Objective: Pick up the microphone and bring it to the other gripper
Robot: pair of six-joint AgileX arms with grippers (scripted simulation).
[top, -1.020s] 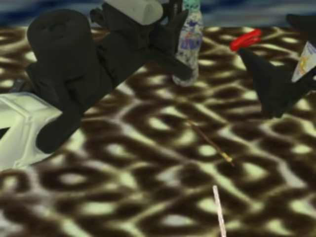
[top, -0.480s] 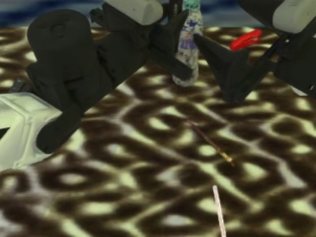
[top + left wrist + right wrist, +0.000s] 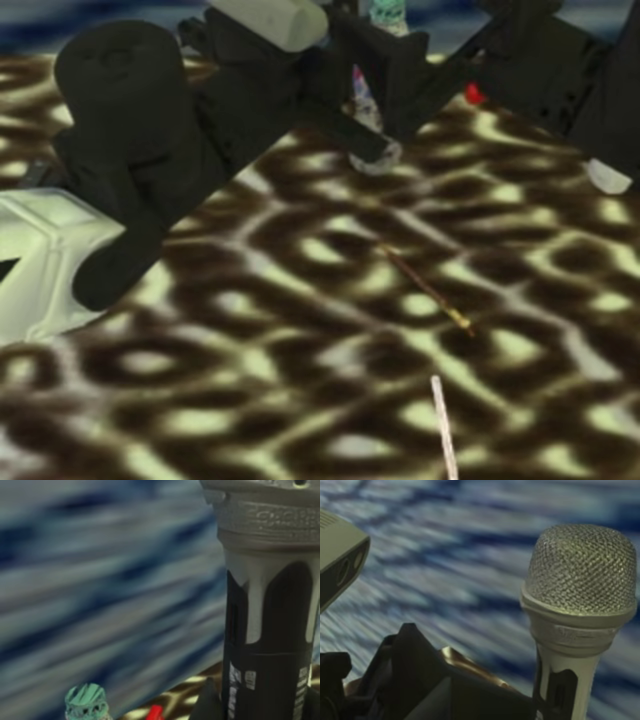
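The microphone stands upright, silver-grey mesh head above a black handle. My left gripper is shut on the handle, a dark finger showing beside it. In the top view the left gripper is at the upper middle, and the microphone is lost among the black shapes there. The right wrist view shows the left gripper reaching to the handle. My right gripper is open, right beside the left one and partly over it. Its own fingers do not show in the right wrist view.
A bottle with a teal cap stands behind the grippers, mostly covered. A red object peeks out to its right. A thin brown stick and a white stick lie on the patterned table, with a white item at the right edge.
My right arm has swept in from the right edge to the left gripper and now covers most of the bottle and the red object. The left arm has stayed still.
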